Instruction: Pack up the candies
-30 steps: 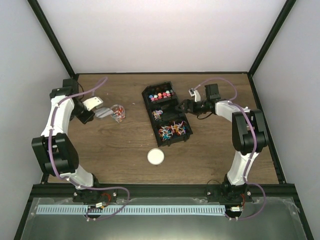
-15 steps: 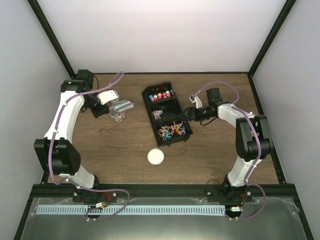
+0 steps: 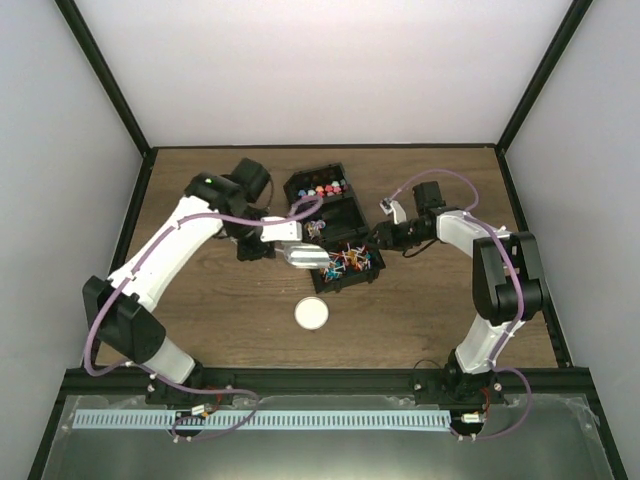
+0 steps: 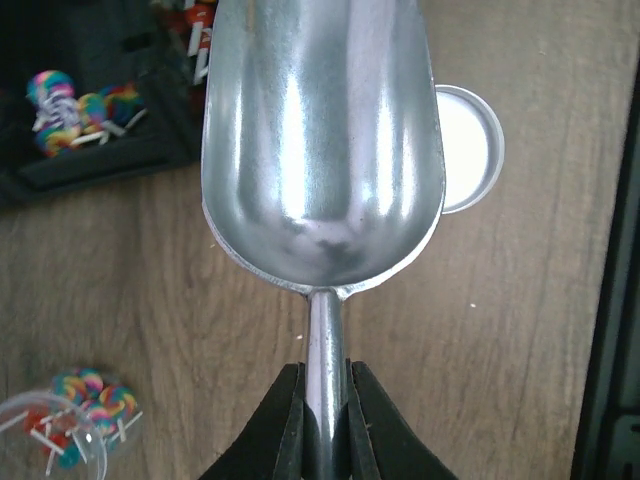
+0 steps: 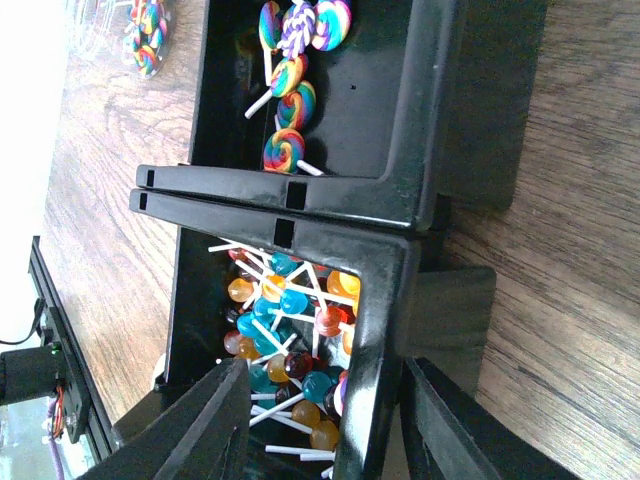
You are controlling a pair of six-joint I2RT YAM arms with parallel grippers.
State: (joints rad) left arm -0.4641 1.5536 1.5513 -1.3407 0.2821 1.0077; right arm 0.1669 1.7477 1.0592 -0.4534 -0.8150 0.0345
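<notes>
Over on the left of my overhead feed, the left arm reaches in toward the middle of the table (image 3: 420, 310). The left gripper (image 4: 326, 378) is pinched tight on the thin handle of a metal scoop (image 4: 320, 150). On the wrist camera the scoop's bowl looks bare and shiny in the part that shows, and its tip runs off the top of the frame.

At the lower left corner of that view a small clear jar (image 4: 50, 432) stands on the wood with a few swirl lollipops inside. Just past the scoop's right side a round white lid (image 4: 470, 150) lies flat on the table, well apart from the jar.

Behind the lid sits the black tray (image 3: 350, 210), split into three compartments, and most of the candies (image 5: 285, 320) are in it. I see round sweets in the far one, swirl lollipops in the middle one, and ball lollipops on white sticks heaped in the near one. The scoop's bowl is at the tray's left edge.

At the tray's right side the right gripper (image 5: 325, 380) has its fingers spread. One is down inside the near compartment beside the lollipops and the other is outside the wall, so it straddles the wall. I cannot tell whether either finger presses on it.
</notes>
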